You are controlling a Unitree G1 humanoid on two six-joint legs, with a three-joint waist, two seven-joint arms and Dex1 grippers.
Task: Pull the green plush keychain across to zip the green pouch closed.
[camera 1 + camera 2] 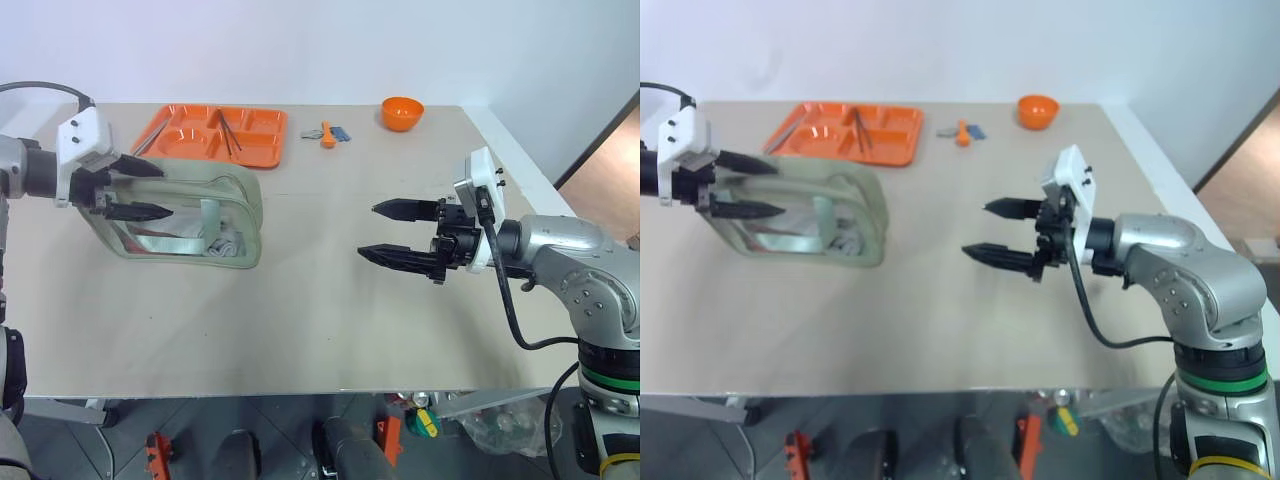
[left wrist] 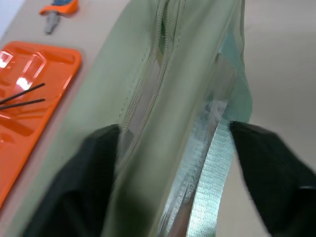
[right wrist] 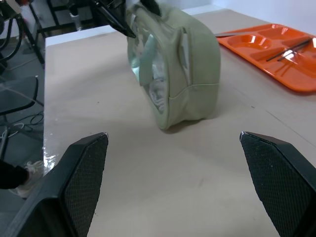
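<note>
Seemingly, the left gripper (image 1: 150,190) straddles the green pouch (image 1: 235,215), grip unclear; right gripper (image 1: 385,232) gapes empty.

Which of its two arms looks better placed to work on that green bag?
The left. Its fingers straddle the green pouch's end, while the right gripper hangs open over bare table, well away.

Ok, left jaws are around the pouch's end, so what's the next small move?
Probably close the left gripper on the pouch to steady it. Its jaws straddle the pouch's near end, fabric between them but not pinched. The right gripper hangs open, well clear over bare table. I can see the keychain.
</note>
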